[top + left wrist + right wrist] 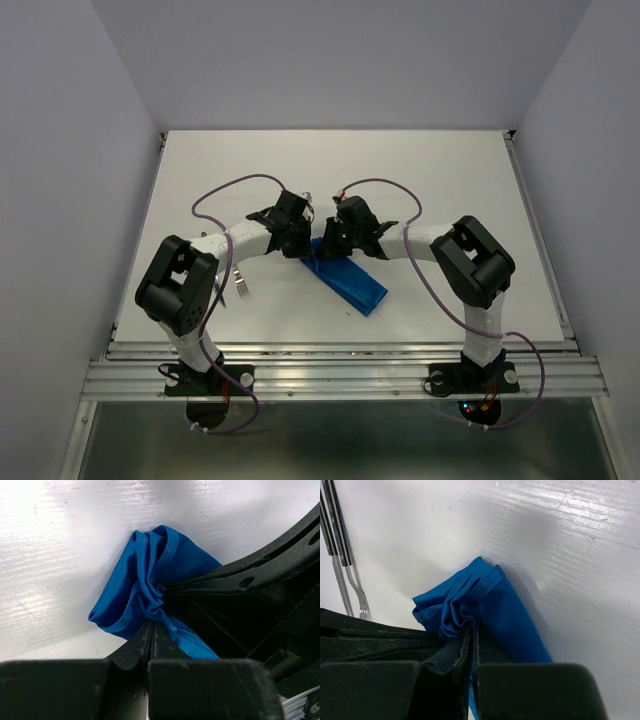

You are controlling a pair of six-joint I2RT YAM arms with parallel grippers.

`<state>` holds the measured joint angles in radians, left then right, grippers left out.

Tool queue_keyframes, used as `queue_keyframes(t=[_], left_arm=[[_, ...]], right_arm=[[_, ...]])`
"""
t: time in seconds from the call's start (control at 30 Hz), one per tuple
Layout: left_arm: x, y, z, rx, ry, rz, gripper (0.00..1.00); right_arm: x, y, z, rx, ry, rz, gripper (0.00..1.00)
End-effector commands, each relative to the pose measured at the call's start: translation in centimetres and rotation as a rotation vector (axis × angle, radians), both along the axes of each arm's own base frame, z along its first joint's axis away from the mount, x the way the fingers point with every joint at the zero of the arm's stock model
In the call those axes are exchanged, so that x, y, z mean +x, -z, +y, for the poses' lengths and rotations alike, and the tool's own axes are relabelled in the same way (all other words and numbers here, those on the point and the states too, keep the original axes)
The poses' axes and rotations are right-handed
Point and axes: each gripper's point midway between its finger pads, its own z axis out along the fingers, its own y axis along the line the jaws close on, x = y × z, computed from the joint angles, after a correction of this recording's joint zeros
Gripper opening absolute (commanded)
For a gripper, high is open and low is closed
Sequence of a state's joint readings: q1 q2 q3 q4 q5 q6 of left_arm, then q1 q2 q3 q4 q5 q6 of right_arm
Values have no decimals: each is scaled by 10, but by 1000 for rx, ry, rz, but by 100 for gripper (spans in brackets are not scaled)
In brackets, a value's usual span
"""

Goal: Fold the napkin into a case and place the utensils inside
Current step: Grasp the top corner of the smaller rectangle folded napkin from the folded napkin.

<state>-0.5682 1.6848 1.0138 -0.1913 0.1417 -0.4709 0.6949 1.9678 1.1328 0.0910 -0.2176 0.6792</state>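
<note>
Your bright blue thin cloth napkin [352, 283] lies folded into a narrow band around the middle of the white bench [450, 180]. It slants from its far end toward the near right corner. That far end is gathered into a wrinkled bunch, and both of your tools meet on it.

The left gripper [152, 630] has its black fingers pressed together on a pleat of the cloth, with loose folds spilling out beyond the fingertips. The right gripper [471, 629] is clamped the same way on that bunched end, and a hemmed edge shows just above its fingertips. From overhead the two grippers sit nose to nose, almost touching, over that end. The rest of the band lies flat on the bench.

The slim silver-grey metal utensils [241, 287] lie side by side between the napkin and the left edge of the bench, apart from the cloth. In the overhead view they sit close beside the left arm. The right wrist view shows you the tines of the fork [363, 607]; the tip of its neighbour is hidden behind the gripper.
</note>
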Motion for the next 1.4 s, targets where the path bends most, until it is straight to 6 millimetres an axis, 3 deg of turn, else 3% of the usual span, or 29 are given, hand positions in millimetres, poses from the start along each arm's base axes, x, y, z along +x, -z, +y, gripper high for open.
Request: queue_keyframes(t=[0.0, 0.23, 0.57, 0.73, 0.97, 1.07, 1.2, 1.37], left_arm=[[8, -23, -11, -60, 21, -52, 0], [8, -20, -12, -57, 23, -46, 0], [9, -21, -16, -66, 48, -41, 0], [10, -27, -21, -88, 65, -48, 0], [10, -31, -26, -106, 81, -50, 0], [10, -30, -25, -101, 78, -50, 0], [10, -24, -22, -81, 68, -42, 0], [12, -19, -18, -57, 60, -42, 0]], right_arm=[[-6, 5, 0, -14, -29, 0, 1], [-14, -33, 14, 112, -85, -42, 1], [-19, -47, 33, 231, -113, -29, 1], [-18, -33, 38, 243, -93, 19, 1], [-15, 13, 37, 209, -25, 119, 1], [-16, 21, 32, 182, 2, 132, 1], [-17, 18, 27, 176, 13, 117, 1], [-19, -9, 23, 214, 3, 42, 6]])
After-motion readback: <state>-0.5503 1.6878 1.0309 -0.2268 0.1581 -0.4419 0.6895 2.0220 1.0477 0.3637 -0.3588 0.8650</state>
